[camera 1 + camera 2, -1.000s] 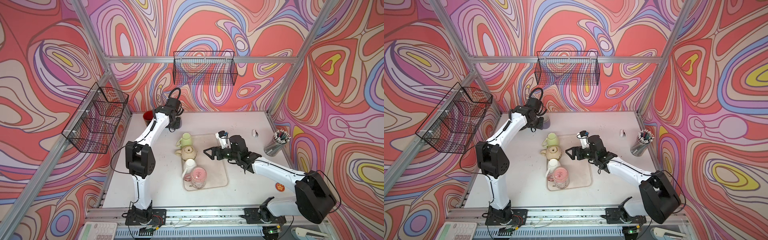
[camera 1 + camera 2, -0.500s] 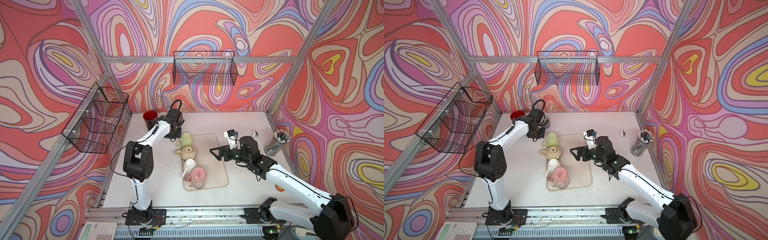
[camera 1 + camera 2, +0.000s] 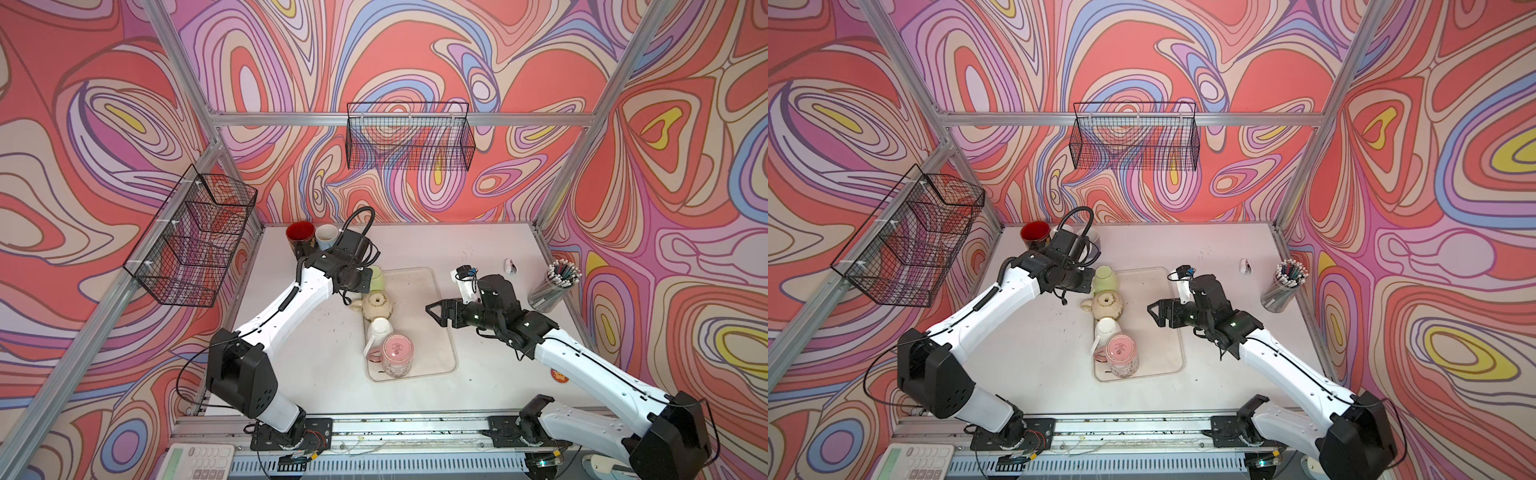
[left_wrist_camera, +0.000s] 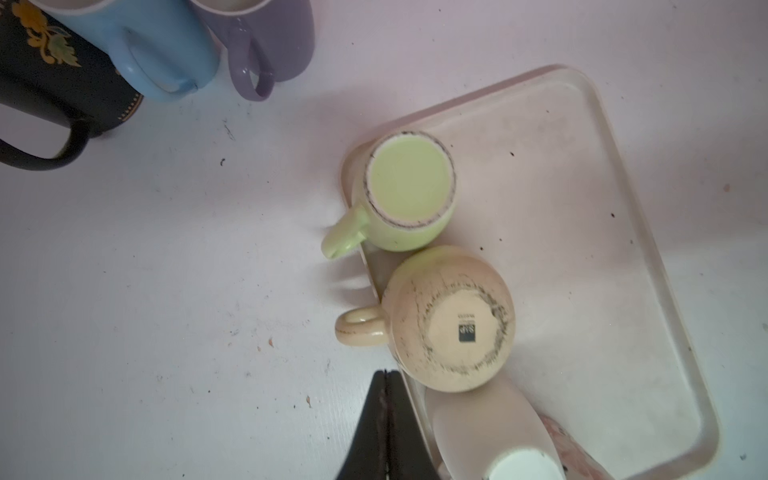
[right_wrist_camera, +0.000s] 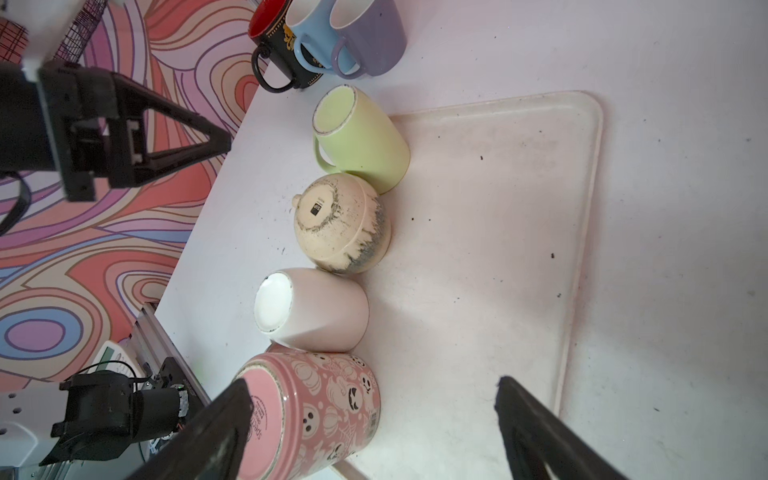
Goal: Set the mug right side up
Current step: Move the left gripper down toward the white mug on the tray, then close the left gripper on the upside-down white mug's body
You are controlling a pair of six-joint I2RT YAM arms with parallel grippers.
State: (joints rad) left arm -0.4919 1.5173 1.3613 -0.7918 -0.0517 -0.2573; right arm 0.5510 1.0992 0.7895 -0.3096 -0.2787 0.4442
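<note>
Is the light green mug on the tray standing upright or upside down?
Upside down. The green mug shows its flat, ring-edged base upward; its mouth sits on the tray.

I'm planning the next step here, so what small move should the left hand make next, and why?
Probably open the left hand and lower it toward the green mug. The hand is shut and empty, and that mug stands bottom-up at the end of the row on the tray.

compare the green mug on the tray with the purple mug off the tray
The green mug stands base up on the tray; the purple mug stands mouth up on the table. The green mug is pale lime, the purple mug lavender. Both have one handle.
</note>
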